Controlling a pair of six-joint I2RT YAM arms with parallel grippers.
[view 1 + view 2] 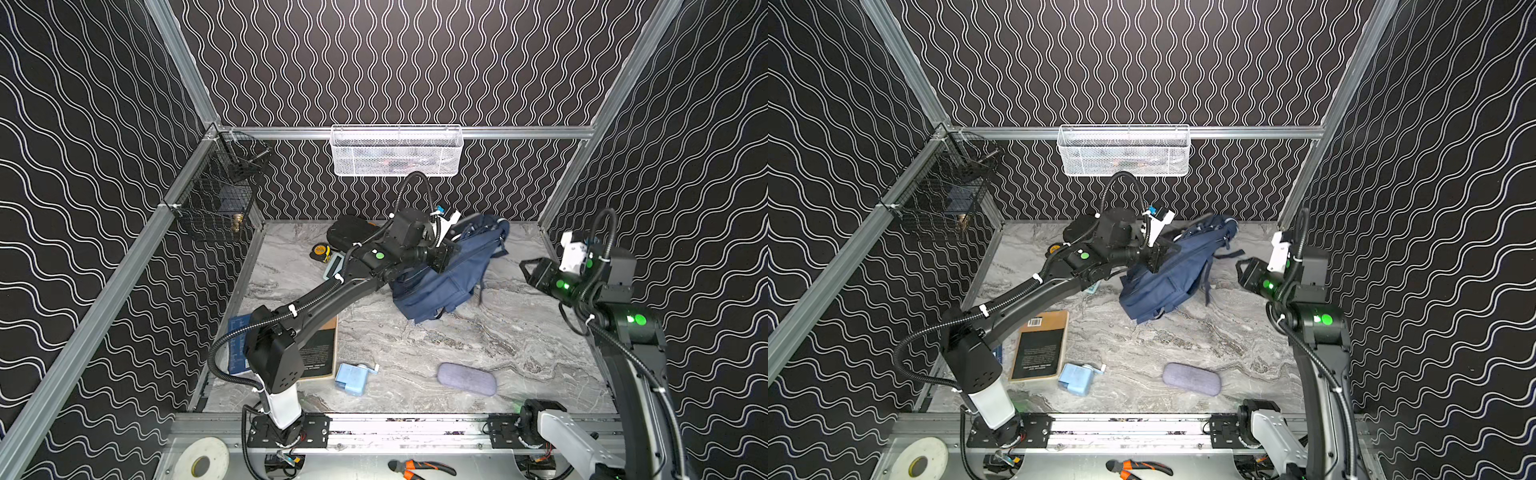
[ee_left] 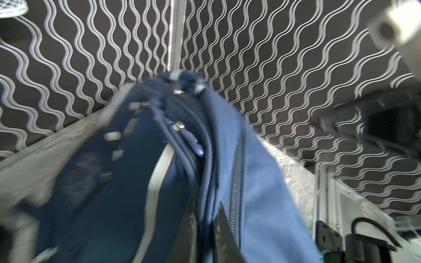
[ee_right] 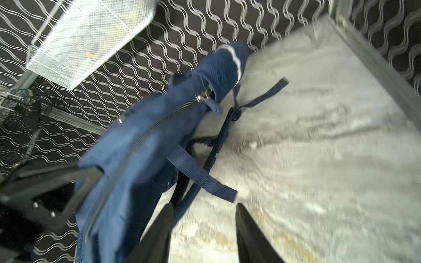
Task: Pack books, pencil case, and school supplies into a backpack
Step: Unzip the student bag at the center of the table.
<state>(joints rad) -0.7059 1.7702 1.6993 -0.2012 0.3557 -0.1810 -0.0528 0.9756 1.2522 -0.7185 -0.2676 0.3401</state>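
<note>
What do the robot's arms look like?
The left arm and right arm are black with white bases, ribbed black cables clipped by white ties, and glowing green dots. The left gripper and right gripper each have two black, pointed fingers.

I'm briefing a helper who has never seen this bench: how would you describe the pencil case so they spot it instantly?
Start at the marble table and follow its near edge along the front rail. Between the boxy light-blue pencil sharpener and the right arm's base lies the pencil case, flat. It is the only grey-lavender, round-ended fabric oblong; the sharpener is angular and blue.
</note>
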